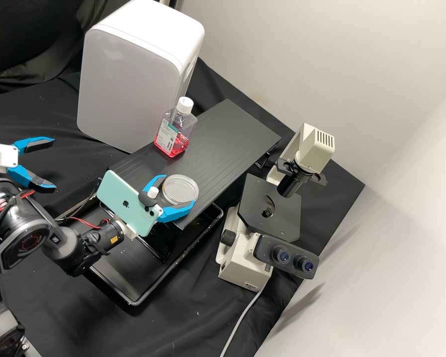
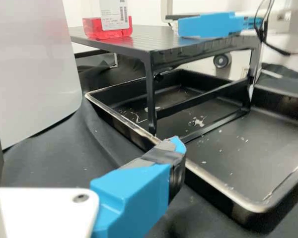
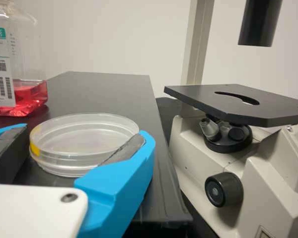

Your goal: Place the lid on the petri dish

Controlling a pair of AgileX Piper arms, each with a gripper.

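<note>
High view: right gripper (image 1: 179,191) clamping clear round plastic petri dish (image 1: 181,186) near front edge of black ribbed raised platform (image 1: 228,134); left gripper (image 1: 53,164) hanging well apart, blue fingers spread wide. Left wrist view: black metal tray (image 2: 268,163) lying beneath platform. Right wrist view: blue fingers (image 3: 124,168) pressing dish's two sides, clear lid (image 3: 84,126) sitting on it; clear bottle of red liquid (image 3: 12,94) standing behind, white microscope (image 3: 248,198) just beside platform.

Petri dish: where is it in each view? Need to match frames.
High: petri dish at the shelf's near end, inside the right gripper.
Left wrist: hidden behind that gripper atop the shelf.
Right wrist: dish close ahead, at the shelf's edge.
Landmark: red-liquid bottle on the shelf.
</note>
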